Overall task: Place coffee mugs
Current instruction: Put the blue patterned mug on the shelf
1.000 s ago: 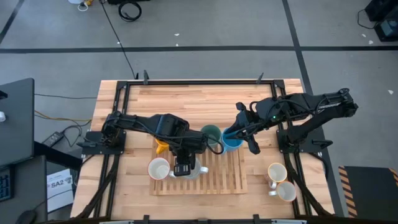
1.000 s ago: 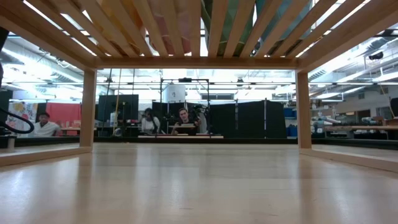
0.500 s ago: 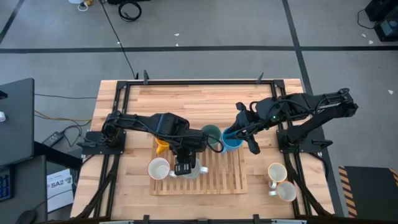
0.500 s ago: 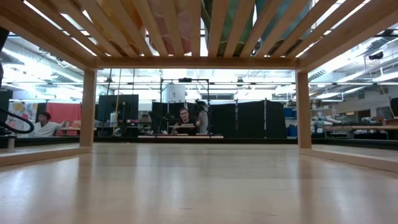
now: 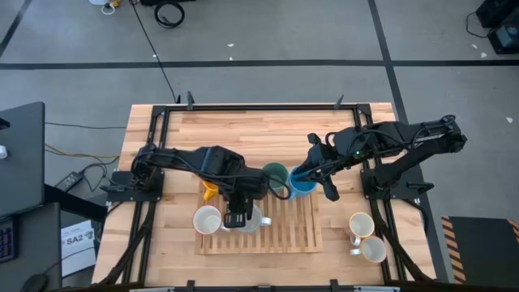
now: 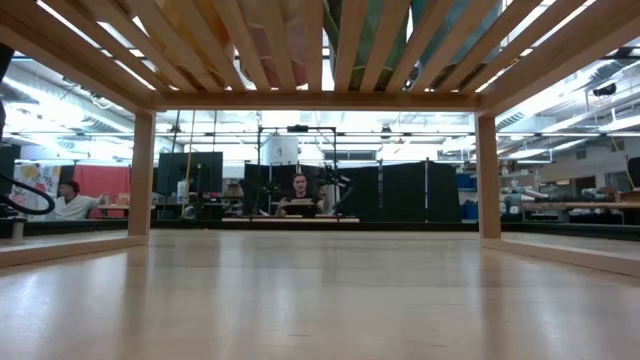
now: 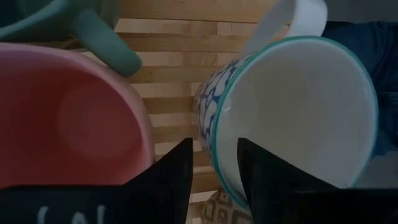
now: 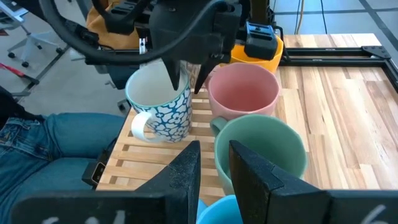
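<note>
Six mugs sit on the slatted rack (image 5: 280, 231); two cream mugs (image 5: 366, 238) wait on the worktop (image 5: 268, 130). The left claw (image 8: 186, 78) straddles the rim of the blue-patterned white mug (image 8: 158, 102), on the rack beside the pink mug (image 8: 242, 93). The right claw (image 5: 302, 172), part-open, hovers above the blue mug (image 5: 304, 187).

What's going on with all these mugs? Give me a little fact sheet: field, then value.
Setting: wooden table with a slatted wooden rack
On the rack: white mug with blue floral pattern, pink mug, green mug, blue mug, a white mug
Behind the pink mug: orange mug
Off the rack: two cream mugs near the table's right corner
Left end effector: fingers straddling the patterned mug's rim, one inside, one outside
Right end effector: above the blue mug
Background: people seated far behind, low view
</note>
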`<state>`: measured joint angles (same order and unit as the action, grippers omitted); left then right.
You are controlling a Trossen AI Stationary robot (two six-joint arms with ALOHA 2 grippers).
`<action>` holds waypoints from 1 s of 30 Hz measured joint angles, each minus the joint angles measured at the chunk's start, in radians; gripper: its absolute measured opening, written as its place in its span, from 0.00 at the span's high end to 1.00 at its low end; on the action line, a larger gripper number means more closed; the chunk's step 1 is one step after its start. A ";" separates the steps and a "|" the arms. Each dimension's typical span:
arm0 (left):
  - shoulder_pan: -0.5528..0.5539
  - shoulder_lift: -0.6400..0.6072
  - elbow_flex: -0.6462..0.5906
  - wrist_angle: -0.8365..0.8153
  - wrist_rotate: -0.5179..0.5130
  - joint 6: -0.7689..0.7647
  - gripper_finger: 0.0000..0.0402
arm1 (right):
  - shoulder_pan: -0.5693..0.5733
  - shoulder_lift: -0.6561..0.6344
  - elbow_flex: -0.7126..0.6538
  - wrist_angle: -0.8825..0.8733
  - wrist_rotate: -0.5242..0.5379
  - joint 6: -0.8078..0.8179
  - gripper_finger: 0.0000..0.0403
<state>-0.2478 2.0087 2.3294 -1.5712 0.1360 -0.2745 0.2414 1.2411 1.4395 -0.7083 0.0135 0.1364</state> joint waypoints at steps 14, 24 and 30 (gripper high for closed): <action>0.000 -0.029 0.000 0.000 0.023 -0.055 0.67 | 0.000 0.000 0.000 -0.003 0.000 0.000 0.78; -0.010 -0.029 0.000 0.000 0.088 -0.167 0.67 | 0.000 0.000 0.000 -0.004 0.000 0.000 0.78; -0.015 -0.029 0.000 0.000 0.088 -0.189 0.67 | 0.000 0.000 0.000 -0.004 -0.001 0.000 0.78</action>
<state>-0.2624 1.9800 2.3291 -1.5715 0.2240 -0.4639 0.2413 1.2415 1.4395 -0.7124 0.0126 0.1364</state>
